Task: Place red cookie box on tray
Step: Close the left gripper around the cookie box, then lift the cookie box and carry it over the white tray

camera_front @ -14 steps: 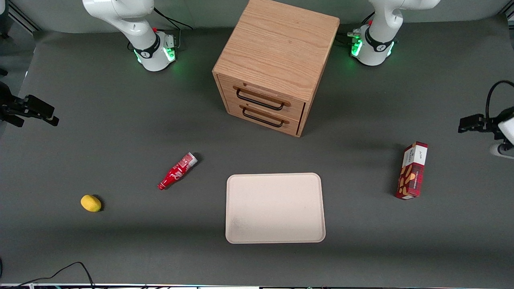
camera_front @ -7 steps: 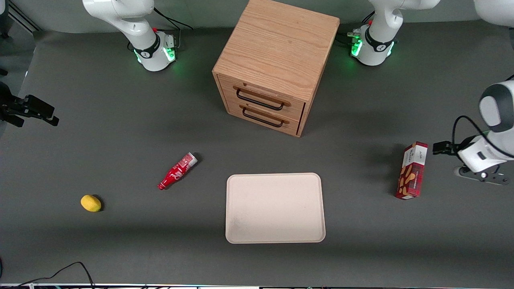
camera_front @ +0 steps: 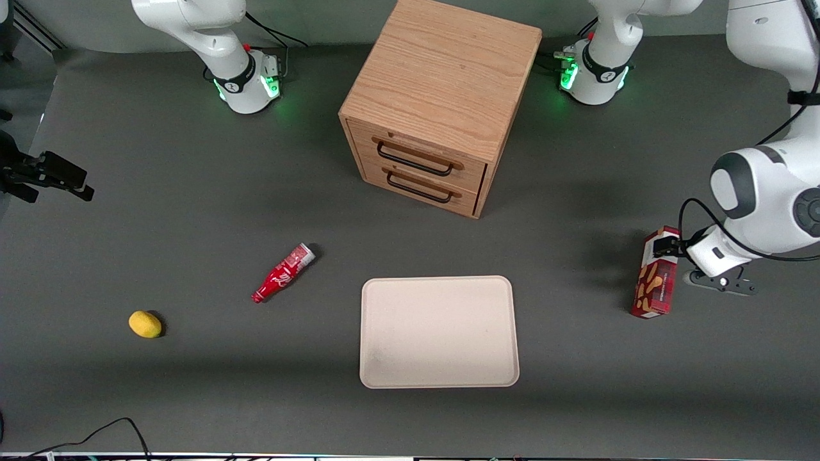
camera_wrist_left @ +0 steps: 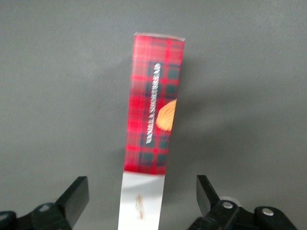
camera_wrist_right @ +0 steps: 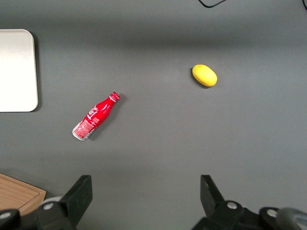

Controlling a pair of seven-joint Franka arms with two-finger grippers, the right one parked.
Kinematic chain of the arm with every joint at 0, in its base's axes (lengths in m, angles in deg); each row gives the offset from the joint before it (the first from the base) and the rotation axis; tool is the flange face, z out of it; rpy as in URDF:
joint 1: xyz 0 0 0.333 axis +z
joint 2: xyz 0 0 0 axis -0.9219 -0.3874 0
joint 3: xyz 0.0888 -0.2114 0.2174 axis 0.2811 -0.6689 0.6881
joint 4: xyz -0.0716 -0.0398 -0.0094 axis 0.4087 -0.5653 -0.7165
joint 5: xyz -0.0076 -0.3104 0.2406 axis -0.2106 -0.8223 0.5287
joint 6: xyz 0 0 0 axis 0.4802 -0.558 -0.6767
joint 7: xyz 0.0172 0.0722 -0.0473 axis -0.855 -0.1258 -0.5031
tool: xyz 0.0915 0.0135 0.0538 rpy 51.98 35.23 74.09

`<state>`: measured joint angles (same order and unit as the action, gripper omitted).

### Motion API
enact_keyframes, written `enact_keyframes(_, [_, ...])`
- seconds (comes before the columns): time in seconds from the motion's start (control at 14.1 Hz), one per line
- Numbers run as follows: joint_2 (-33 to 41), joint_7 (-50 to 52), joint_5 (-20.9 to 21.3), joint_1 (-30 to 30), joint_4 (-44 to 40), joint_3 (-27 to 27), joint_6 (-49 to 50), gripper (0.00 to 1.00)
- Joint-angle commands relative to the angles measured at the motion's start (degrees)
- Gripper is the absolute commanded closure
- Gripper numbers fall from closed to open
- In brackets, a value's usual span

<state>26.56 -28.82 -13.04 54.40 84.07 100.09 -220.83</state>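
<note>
The slim, elongated red cookie box [camera_front: 657,275] of dark red plaid cardboard, with a white end panel and orange-tan cookie pictures, is seen lying flat on the dark grey table mat [camera_front: 192,192] toward the working arm's end of the table, well apart from the large flat cream-beige tray [camera_front: 438,331] with rounded corners and a low rim. The left arm's gripper [camera_front: 666,246] is found above the box's white end, the end farther from the front camera. In the left wrist view the gripper [camera_wrist_left: 142,199] is shown spread wide, and the box [camera_wrist_left: 152,108] is seen running lengthwise between the two black fingers [camera_wrist_left: 74,196], with a clear gap of mat left on each side, so nothing is gripped. The box is not touched by either finger. A light oak wooden cabinet [camera_front: 442,102] with two drawers and black handles is placed farther from the front camera than the tray. A red bottle with a silver base [camera_front: 283,273] lies on its side, and a small yellow lemon-like fruit [camera_front: 145,324] rests toward the parked arm's end.
</note>
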Motion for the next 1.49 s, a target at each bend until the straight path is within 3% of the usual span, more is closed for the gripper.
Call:
enact_keyframes(0.0, [-1.12,-5.25,-0.98,-0.56,3.13,-0.54,-7.37,0.0])
enact_keyframes(0.99, [-3.42,-6.93,-1.07,-0.12,3.22,-1.24,-11.43,0.02])
enact_keyframes(1.06, [-3.42,-6.93,-1.07,-0.12,3.3,-1.24,-11.43,0.19])
enact_keyframes(1.13, [-3.42,-6.93,-1.24,-0.12,3.3,-1.24,-11.43,0.45])
enact_keyframes(1.21, [-3.42,-6.93,-1.42,-0.12,3.3,-1.24,-11.43,0.77])
enact_keyframes(1.28, [-3.42,-6.93,-1.42,-0.12,3.3,-1.24,-11.43,0.93])
enact_keyframes(1.35, [-3.42,-6.93,-1.42,-0.12,3.22,-1.24,-11.43,1.0])
enact_keyframes(1.42, [-3.42,-6.93,-1.42,-0.2,3.22,-1.24,-11.43,1.0])
